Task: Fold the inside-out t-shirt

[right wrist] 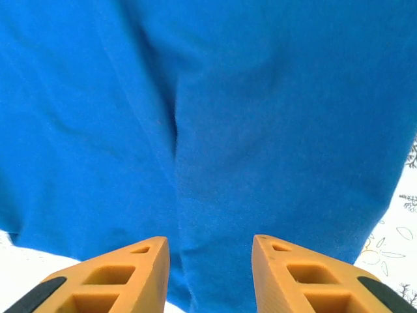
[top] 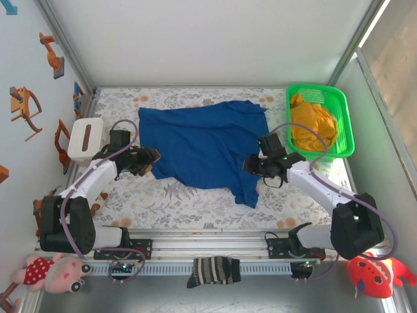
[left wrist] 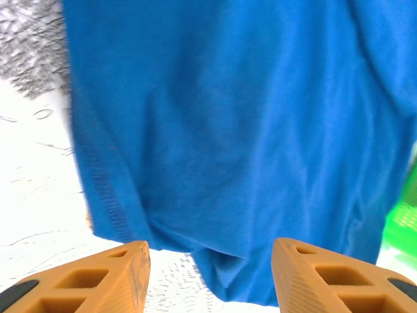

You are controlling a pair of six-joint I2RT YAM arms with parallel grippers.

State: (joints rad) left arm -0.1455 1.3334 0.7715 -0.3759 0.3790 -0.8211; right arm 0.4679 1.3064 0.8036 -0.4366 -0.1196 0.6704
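The inside-out t-shirt lies spread in royal blue on the floral tabletop, one corner trailing toward the near right. My left gripper sits at its left edge. In the left wrist view this gripper is open, its orange fingers flanking a hanging corner of the shirt without closing on it. My right gripper rests at the shirt's right edge. In the right wrist view it stands open above the blue cloth, with nothing pinched.
A green basket at the back right holds a mustard-yellow garment. A white box stands at the left. A dark striped sock hangs over the near rail. Plush toys sit at both near corners.
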